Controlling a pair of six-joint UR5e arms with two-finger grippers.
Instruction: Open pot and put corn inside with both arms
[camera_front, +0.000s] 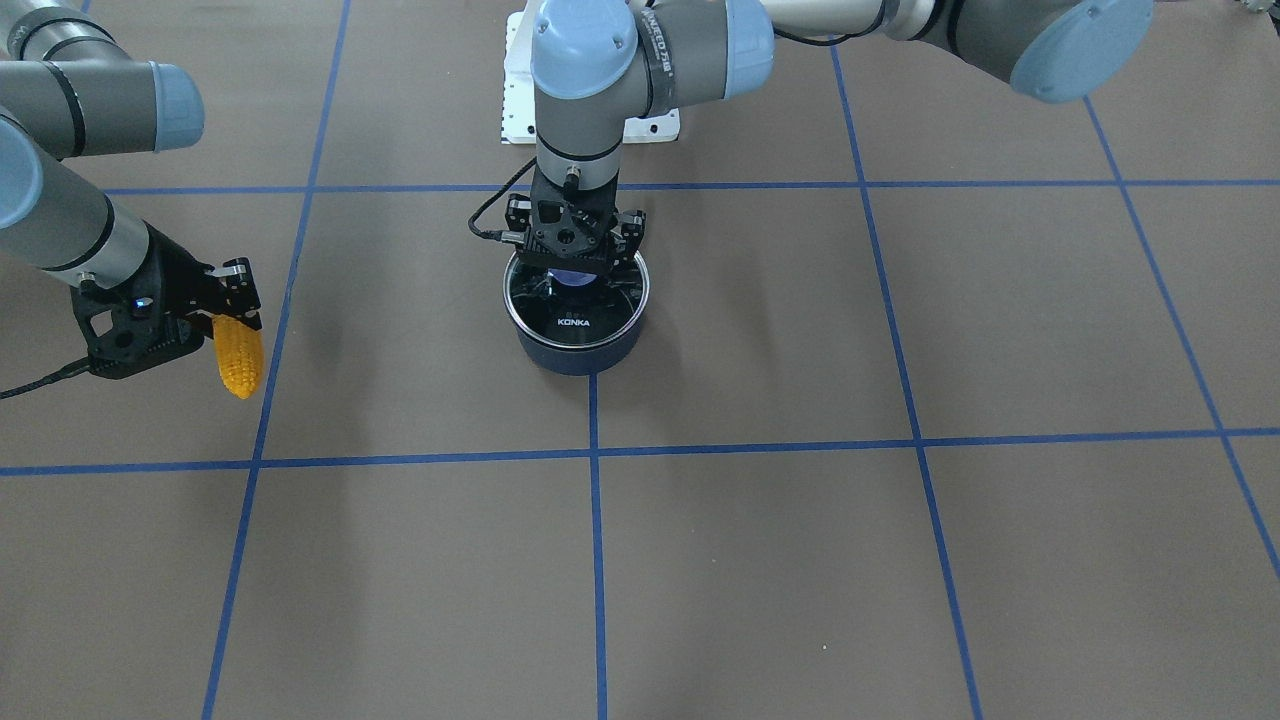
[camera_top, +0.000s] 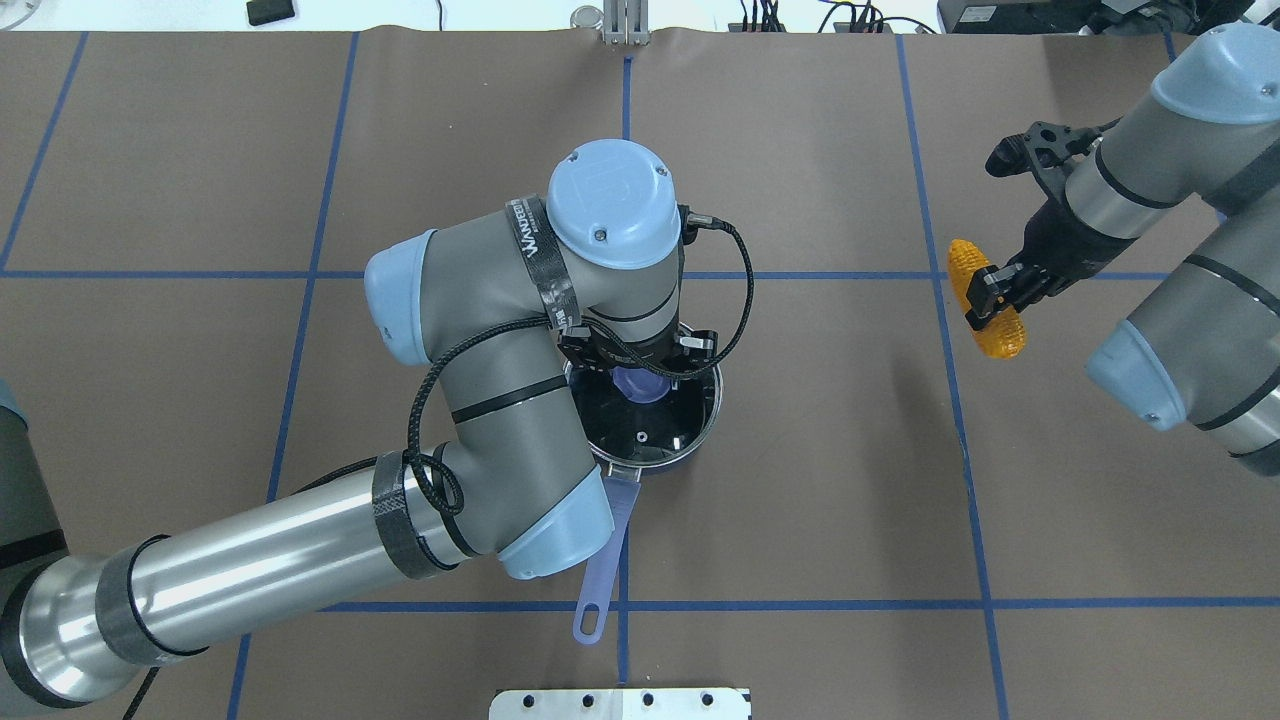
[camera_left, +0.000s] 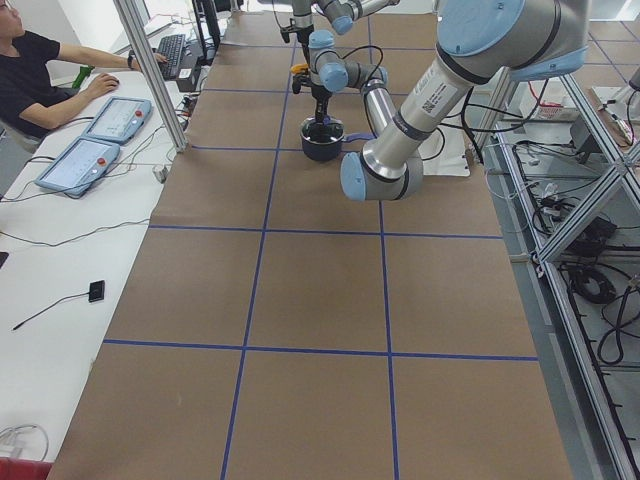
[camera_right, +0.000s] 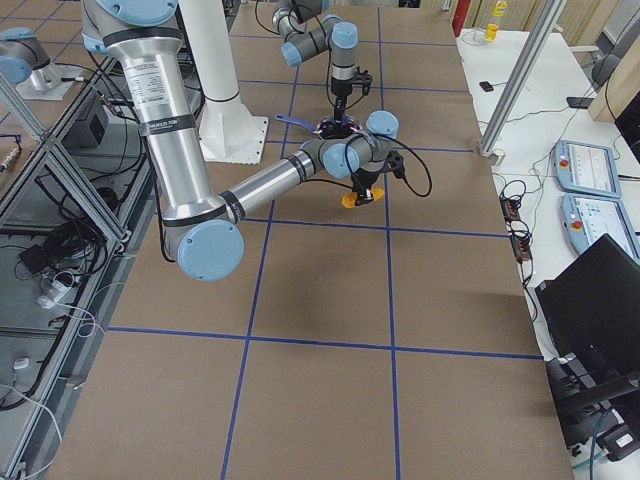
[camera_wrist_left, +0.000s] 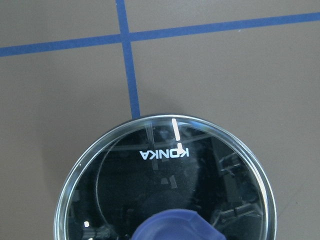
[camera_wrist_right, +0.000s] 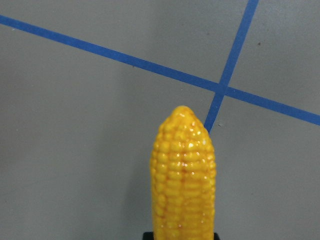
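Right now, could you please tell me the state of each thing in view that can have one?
pot: closed, upright on the table.
lid: seated on the pot.
corn: held around its middle, roughly level, off the table.
left gripper: down at the lid's knob; open or shut unclear.
right gripper: shut on the corn.

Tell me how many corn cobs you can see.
1. The corn is clamped in the right gripper, above the table, well away from the pot. The lid is on the pot; no cob shows through its glass, though part is hidden.
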